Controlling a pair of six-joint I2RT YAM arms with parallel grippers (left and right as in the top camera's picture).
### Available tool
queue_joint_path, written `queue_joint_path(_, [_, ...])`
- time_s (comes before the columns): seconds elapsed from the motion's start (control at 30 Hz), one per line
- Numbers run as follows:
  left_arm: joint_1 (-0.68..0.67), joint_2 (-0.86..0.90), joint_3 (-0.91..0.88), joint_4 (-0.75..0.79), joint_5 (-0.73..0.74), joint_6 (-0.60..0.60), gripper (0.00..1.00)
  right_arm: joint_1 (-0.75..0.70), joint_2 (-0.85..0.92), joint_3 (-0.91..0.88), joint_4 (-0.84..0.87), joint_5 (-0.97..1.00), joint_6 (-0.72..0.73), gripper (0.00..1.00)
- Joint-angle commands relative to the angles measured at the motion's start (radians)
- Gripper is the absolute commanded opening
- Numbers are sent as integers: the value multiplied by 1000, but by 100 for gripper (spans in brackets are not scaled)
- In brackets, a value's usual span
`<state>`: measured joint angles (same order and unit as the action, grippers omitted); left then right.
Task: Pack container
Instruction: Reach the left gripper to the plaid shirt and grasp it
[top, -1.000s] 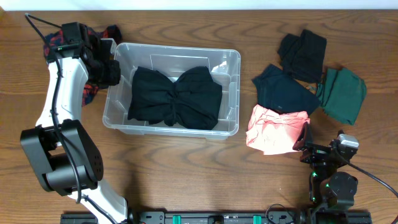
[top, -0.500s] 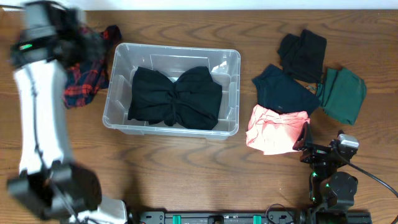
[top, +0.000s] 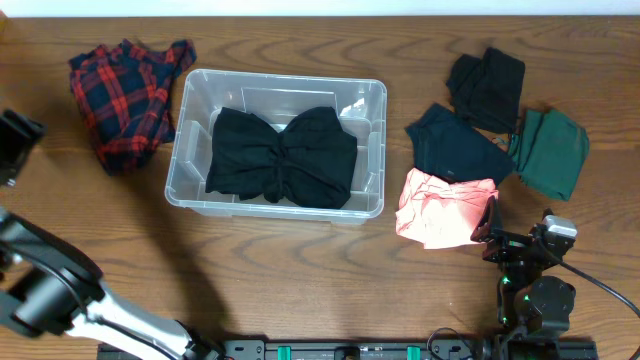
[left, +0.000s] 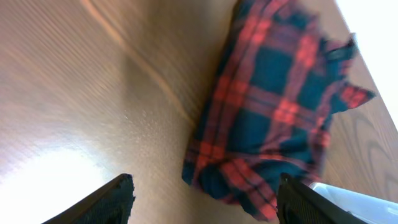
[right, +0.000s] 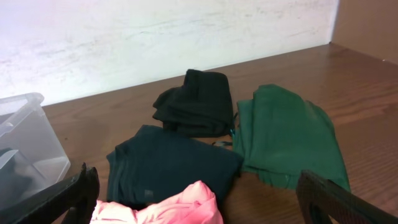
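Toward the left of the table (top: 300, 270), the container (top: 285, 76) is seen standing upright, with a folded black garment (top: 282, 157) laid inside it and covering most of its floor. At the far left edge, well apart from the bin, the left gripper (left: 205, 186) is held above the wood with its fingers (left: 115, 199) spread wide and nothing caught between them. A red plaid shirt (left: 273, 106) is seen beyond them, lying just beside the container's left wall, and only a corner of the bin is caught at the lower right of that wrist view. On the near right, the right gripper (right: 198, 180) is likewise parted to its full width, and nothing is gripped; the container is seen well off to its left. Just ahead of it a pink garment (right: 168, 208) is found, with a dark blue garment (right: 168, 162), a black bundle (right: 196, 102) and a green garment (right: 289, 134) set farther off.
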<state>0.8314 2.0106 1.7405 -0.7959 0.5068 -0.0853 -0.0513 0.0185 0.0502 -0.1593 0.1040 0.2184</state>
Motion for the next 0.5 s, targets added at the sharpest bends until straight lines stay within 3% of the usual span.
queue_joint_path(0.0, [11,96,-5,29,156,17,74,-7,-2,-4,0,0,-14,99])
queue_joint_path(0.47, [-37,337,-5,239,355,77,77,-7,-2,-4,0,0,-14,99])
